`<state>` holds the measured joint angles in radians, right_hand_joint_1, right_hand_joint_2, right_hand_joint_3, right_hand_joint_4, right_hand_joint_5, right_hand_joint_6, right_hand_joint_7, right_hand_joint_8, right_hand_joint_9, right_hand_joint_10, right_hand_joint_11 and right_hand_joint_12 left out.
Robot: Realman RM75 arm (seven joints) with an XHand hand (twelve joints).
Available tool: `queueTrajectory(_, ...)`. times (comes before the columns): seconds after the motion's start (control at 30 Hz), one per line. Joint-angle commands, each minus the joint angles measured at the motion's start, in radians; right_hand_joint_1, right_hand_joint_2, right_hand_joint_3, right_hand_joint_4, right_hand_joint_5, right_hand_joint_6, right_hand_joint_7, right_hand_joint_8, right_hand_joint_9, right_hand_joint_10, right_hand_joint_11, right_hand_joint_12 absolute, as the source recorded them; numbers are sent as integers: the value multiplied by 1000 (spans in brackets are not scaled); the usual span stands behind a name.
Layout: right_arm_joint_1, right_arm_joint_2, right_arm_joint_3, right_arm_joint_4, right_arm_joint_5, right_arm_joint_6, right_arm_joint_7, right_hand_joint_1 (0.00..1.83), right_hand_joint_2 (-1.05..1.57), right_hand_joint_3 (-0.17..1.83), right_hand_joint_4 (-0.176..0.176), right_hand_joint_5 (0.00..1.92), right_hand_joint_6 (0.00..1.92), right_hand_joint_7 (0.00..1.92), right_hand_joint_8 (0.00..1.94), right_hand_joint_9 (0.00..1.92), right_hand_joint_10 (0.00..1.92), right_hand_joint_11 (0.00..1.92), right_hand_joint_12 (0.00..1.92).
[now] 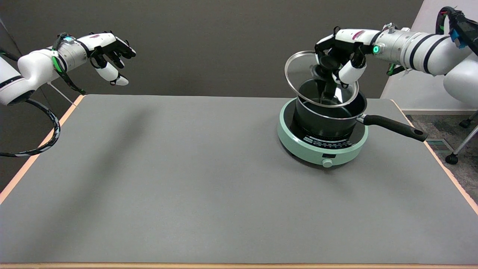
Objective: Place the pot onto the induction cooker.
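Pot [328,116] sat on cooker [322,144], handle pointing right. Cooker's print too small to read. Right hand [341,56] fingers [351,71] grasped knob of glass lid [298,73], tilted above pot. Desk [186,186] grey.

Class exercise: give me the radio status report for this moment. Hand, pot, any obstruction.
Right hand holds round glass lid by its knob, tilted. Black long-handled pot sits on mint-green round induction cooker. Nothing in the way.
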<state>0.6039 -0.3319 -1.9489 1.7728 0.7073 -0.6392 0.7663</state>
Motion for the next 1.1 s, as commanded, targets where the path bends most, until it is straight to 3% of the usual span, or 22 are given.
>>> queueTrajectory(0.03,86,23,-104,-43,64,-65,-3,1347,735,1131,176,474,1747,799,1788,820,1921,641,1921)
queueTrajectory(0.57,144,9,-116,-116,101,-142,-75,1347,736,1134,176,472,1757,797,1794,821,1921,638,1921)
queueTrajectory(1.1,307,-17,-291,-157,119,-159,-75,1347,735,1137,176,472,1763,797,1798,821,1921,638,1921)
